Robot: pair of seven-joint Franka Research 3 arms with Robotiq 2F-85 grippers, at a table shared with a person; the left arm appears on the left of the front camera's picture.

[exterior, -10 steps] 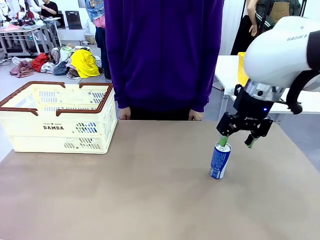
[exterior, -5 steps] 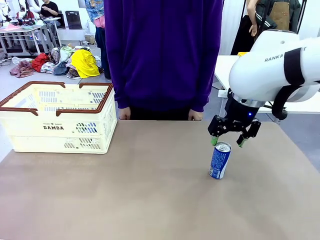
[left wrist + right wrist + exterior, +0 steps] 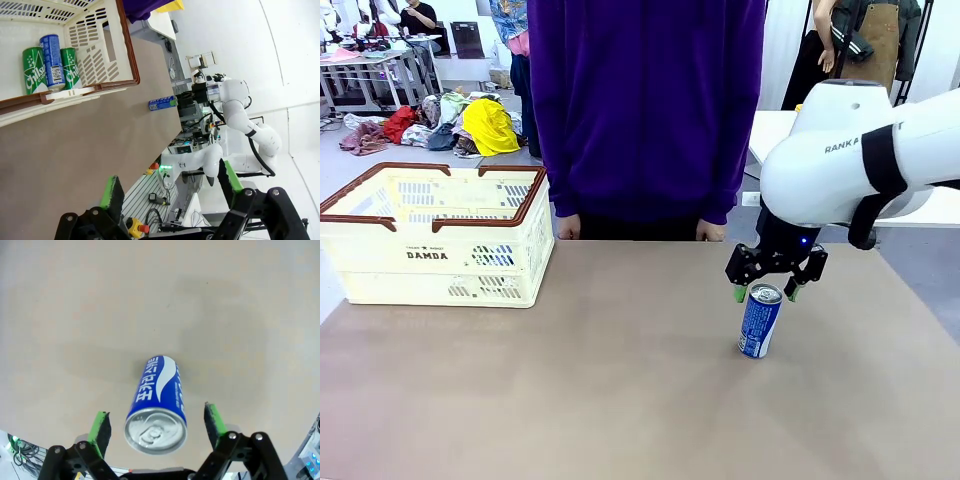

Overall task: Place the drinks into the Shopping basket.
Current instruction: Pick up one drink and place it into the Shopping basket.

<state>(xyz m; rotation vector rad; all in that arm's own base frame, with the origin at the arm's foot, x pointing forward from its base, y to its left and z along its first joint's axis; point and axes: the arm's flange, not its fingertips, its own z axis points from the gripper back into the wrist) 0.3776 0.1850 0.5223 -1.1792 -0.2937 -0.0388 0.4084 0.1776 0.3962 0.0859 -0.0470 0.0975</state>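
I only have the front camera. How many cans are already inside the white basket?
Observer: Three lie in the basket, seen from the left wrist: a green can, a blue can and a second green can.
Operator: Is the right gripper lined up on the last can?
Observer: Yes. From its wrist, the right gripper is open, with the upright can between its fingers, untouched.
Operator: And the left gripper?
Observer: The left gripper is open and empty, above the table.
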